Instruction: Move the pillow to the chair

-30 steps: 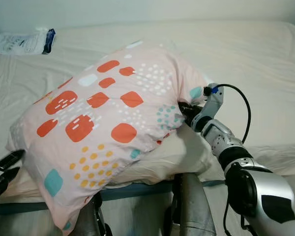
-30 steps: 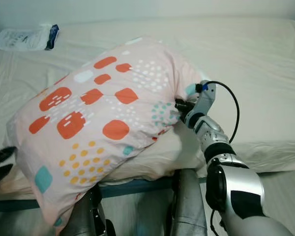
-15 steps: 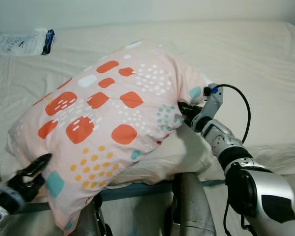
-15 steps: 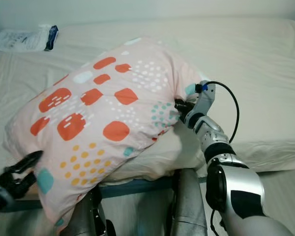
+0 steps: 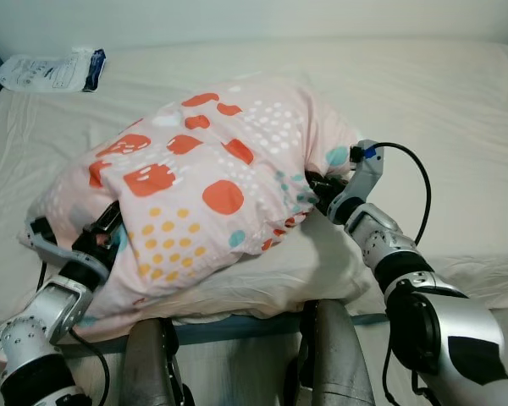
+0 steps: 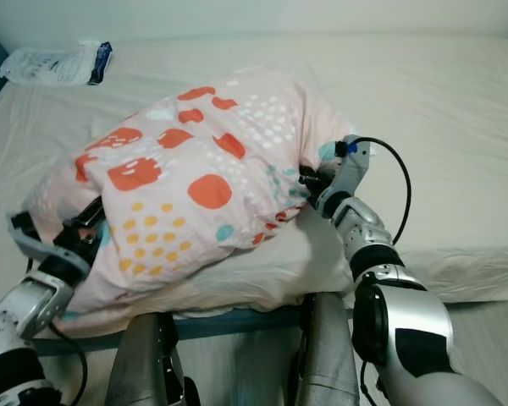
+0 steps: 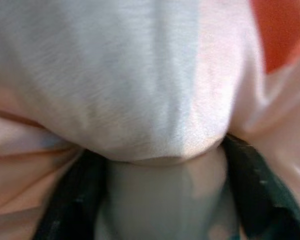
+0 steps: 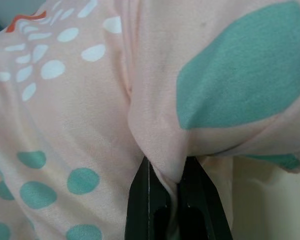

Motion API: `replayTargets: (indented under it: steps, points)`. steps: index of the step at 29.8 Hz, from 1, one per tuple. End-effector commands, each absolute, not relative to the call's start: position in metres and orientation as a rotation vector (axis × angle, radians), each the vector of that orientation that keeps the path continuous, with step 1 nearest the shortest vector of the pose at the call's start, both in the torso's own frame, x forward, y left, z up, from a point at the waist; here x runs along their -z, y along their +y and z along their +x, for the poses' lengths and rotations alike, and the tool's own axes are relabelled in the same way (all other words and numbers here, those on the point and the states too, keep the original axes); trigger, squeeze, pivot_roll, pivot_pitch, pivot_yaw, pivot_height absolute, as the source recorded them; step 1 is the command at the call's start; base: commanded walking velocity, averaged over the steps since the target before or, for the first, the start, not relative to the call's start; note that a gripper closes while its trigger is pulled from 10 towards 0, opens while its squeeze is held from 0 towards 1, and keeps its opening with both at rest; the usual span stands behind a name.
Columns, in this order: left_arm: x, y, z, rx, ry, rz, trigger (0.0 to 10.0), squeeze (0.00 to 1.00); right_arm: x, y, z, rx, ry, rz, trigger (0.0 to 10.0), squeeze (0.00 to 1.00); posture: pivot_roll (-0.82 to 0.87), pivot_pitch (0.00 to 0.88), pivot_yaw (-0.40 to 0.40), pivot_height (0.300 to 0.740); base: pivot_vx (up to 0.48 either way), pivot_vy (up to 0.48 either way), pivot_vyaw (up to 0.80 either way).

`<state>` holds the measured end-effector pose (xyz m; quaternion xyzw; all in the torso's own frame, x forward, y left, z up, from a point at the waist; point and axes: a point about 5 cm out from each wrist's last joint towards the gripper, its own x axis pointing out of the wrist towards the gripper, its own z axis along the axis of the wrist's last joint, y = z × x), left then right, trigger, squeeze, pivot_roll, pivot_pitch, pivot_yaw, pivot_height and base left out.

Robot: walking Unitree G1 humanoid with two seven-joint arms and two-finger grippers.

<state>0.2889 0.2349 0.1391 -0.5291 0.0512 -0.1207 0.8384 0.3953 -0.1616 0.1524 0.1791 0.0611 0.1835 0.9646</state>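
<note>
Pinching pillow (image 5: pixel 212 186) fabric, right gripper (image 8: pixel 171 187); left gripper (image 7: pixel 160 185) fingers straddle a fold, grip unclear

One patterned pillow (image 5: pixel 203 186) near the bed's (image 5: pixel 457 110) front edge. One plain bed sheet (image 5: pixel 279 275) under it. One plastic packet (image 5: pixel 51 71) at the far left corner. Two grippers: left gripper (image 5: pixel 110 222), right gripper (image 5: pixel 315 188).

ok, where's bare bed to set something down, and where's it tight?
Bare sheet on the bed: the wide stretch on the robot's right of the pillow, and the strip behind it up to the white packet. Tight along the near edge: the left gripper and the right gripper each clamp a pillow end there.
</note>
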Motion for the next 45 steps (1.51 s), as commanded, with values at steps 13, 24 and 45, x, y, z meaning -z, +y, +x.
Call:
replayTargets:
  steps: [13, 24, 45]
  points:
    - [-0.147, 0.213, 0.291, 0.227, 0.194, -0.632, 0.0, 0.00, -0.157, -0.140, 0.394, -0.435, 0.073, 0.227, 0.0, 0.00, 0.06, 0.162, -0.028, 0.536, 0.000, 0.000, 0.00]
    - [-0.190, 0.158, 0.304, 0.314, -0.044, -0.241, 0.0, 0.00, -0.205, -0.104, 0.380, -0.455, -0.225, 0.034, 0.0, 0.00, 0.04, 0.127, -0.028, 0.536, 0.000, 0.000, 0.00]
    - [-0.220, 0.149, 0.325, 0.096, -0.209, -0.052, 10.0, 0.00, -0.234, -0.086, 0.347, -0.343, -0.346, -0.114, 10.0, 0.00, 0.02, 0.077, -0.005, 0.536, 0.000, 0.000, 0.00]
